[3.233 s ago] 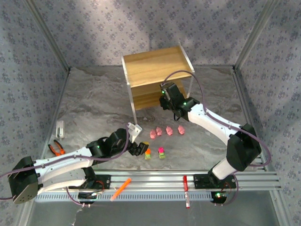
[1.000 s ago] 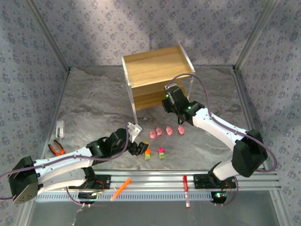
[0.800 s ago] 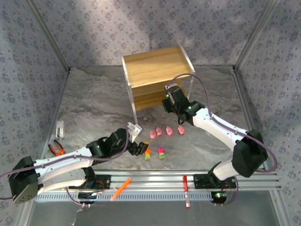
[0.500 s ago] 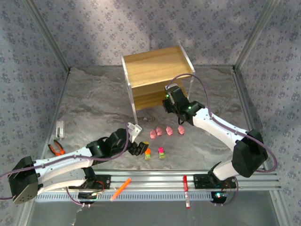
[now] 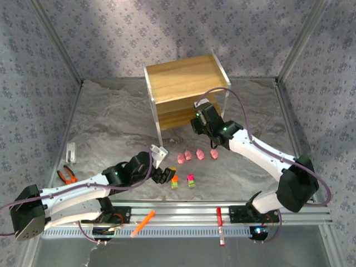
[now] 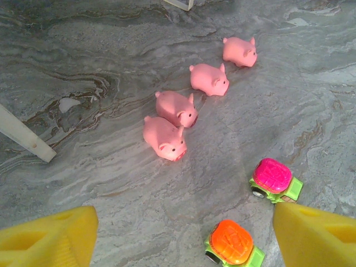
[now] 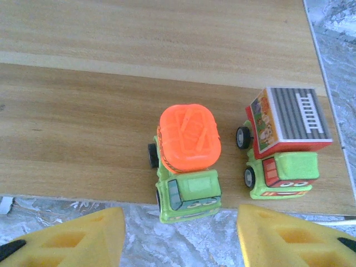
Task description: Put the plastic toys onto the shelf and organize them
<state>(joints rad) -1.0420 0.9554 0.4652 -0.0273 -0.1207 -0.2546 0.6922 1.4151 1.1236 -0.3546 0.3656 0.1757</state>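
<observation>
Right wrist view: the green plastic toy truck with the orange dome [image 7: 188,161] sits on the light wooden lower board of the white-framed shelf [image 7: 83,111], just beside a green truck with a red-and-grey box [image 7: 286,144]. Its nose pokes just over the board's front edge. Right gripper [image 7: 179,222] has its jaws apart, clear of it, gripping nothing. The best exit looks to be straight back and level, so neither jaw clips that nose. Left gripper [image 6: 184,222] hovers with jaws wide and empty over four pink plastic pigs [image 6: 164,138] and two domed trucks [image 6: 273,178] on the grey table [image 6: 83,67].
</observation>
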